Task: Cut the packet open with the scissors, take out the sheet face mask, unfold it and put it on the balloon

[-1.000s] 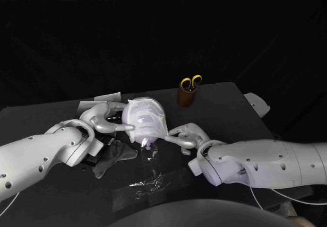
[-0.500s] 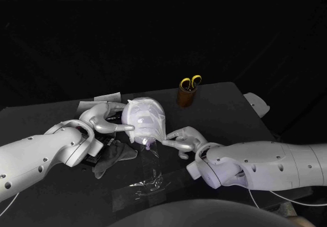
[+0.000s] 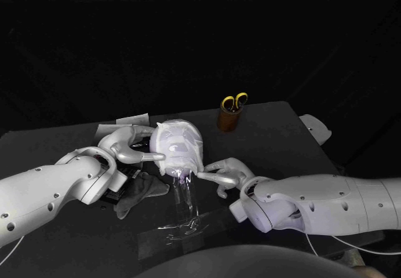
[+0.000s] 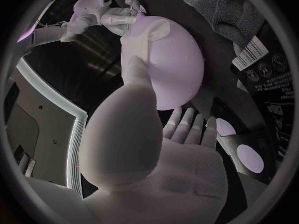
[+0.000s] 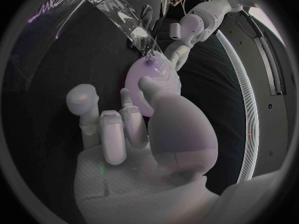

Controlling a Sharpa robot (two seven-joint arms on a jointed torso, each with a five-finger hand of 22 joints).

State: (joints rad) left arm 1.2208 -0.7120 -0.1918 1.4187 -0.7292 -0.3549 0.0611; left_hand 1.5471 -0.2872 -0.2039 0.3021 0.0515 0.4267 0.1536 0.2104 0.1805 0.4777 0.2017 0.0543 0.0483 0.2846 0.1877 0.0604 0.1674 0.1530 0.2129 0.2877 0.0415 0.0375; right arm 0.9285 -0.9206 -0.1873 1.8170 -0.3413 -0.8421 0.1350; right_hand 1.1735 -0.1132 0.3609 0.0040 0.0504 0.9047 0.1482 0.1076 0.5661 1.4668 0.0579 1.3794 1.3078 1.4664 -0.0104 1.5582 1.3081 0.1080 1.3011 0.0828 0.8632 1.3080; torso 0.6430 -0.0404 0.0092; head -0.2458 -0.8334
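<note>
Left hand (image 3: pixel 127 149) has its fingers wrapped round the balloon (image 4: pixel 177 59), gripping it from the side, and the sheet face mask (image 3: pixel 179 147) is draped over its front. Right hand (image 3: pixel 225 175) has its fingertips at the mask's lower edge (can't tell if it's actually pinching). A clear film (image 3: pixel 185 200) hangs from the balloon's bottom down to the black table (image 3: pixel 276 136). Scissors (image 3: pixel 234 102) stand in a brown holder (image 3: pixel 226 120) at the back.
</note>
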